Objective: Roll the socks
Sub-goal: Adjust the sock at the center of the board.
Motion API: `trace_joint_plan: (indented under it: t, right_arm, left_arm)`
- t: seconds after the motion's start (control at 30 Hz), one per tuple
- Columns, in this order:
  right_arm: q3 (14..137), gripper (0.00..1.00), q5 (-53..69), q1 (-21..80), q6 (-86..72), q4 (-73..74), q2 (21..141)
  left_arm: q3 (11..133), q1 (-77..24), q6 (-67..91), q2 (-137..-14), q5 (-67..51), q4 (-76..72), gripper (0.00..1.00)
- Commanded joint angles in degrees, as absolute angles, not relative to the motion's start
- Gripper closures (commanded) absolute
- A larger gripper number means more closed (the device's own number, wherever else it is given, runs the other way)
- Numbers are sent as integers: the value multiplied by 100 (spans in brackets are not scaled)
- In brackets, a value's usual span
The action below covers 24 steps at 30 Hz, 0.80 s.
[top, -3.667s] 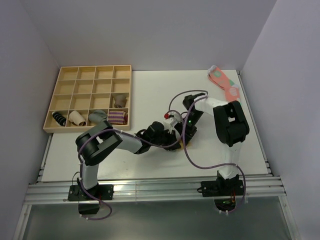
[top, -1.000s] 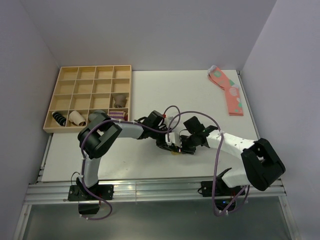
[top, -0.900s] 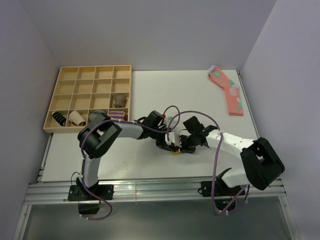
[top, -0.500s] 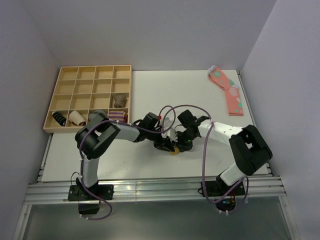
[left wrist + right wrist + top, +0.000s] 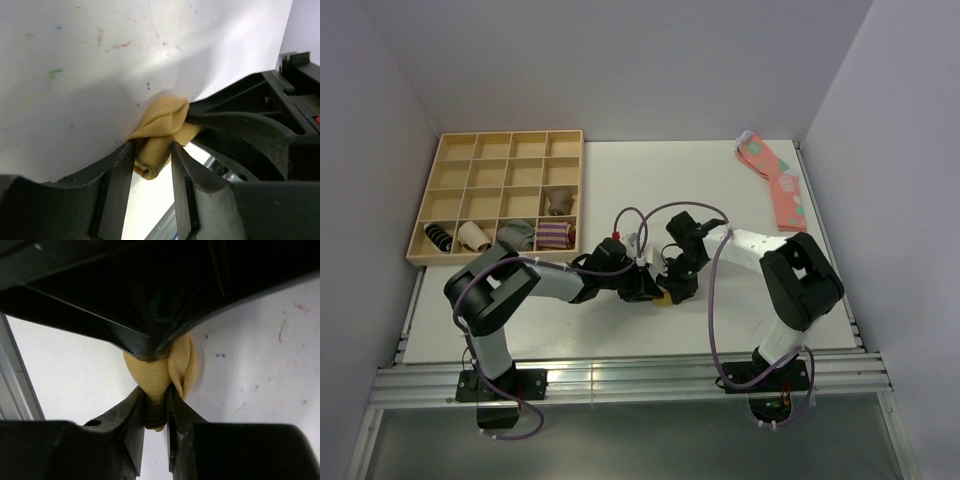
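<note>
**A:** From above, where are the socks?

**B:** The socks (image 5: 664, 297) show only as a sliver of mustard on the table (image 5: 620, 180), near its front middle. They sit wedged between the left gripper (image 5: 647, 290) and the right gripper (image 5: 674, 284). The two heads meet there, and from this height I cannot tell how the jaws stand.

**A:** Any writing?

**B:** None that I can read. The wooden tray (image 5: 510, 133) holds other rolled pairs (image 5: 555, 234), and the pink spotted socks (image 5: 775, 175) lie at the far right. No label shows on any of them.

**A:** And the left wrist?

**B:** The socks (image 5: 159, 131) are a tight folded bundle on the table. The left gripper (image 5: 151, 159) has its jaws partly open around the rolled end. The right gripper (image 5: 240, 132) touches the fabric from the far side. There are coloured smudges (image 5: 120, 45) on the table, but no letters.

**A:** Right wrist?

**B:** It is the same bundle of socks (image 5: 160, 371). The right gripper (image 5: 155, 407) is clamped narrowly on its lower fold, and the left gripper (image 5: 150, 300) looms just above.

**A:** So which step is this?

**B:** I judge the roll is nearly made. The next move calls for securing the loose end, then one gripper letting go gently while the other keeps the bundle tight.
</note>
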State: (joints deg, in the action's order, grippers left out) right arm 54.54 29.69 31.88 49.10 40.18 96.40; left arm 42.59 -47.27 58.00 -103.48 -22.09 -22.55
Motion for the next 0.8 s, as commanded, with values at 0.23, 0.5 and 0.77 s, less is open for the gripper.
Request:
trace_joint_plan:
  t: [0.23, 0.5, 0.77]
  right_arm:
    - [6038, 92, 2953, 2953, 4606, 5053, 10731]
    - [6538, 92, 3208, 2734, 4614, 5756, 11328]
    - [6803, 93, 3138, 2601, 4386, 5907, 11514]
  left_arm:
    - [3578, -5053, 5265, -9660, -273, -2883, 51]
    - [3182, -5563, 4764, -9054, 1333, -2875, 48]
    - [3191, -5905, 4184, -8464, 2223, -2338, 49]
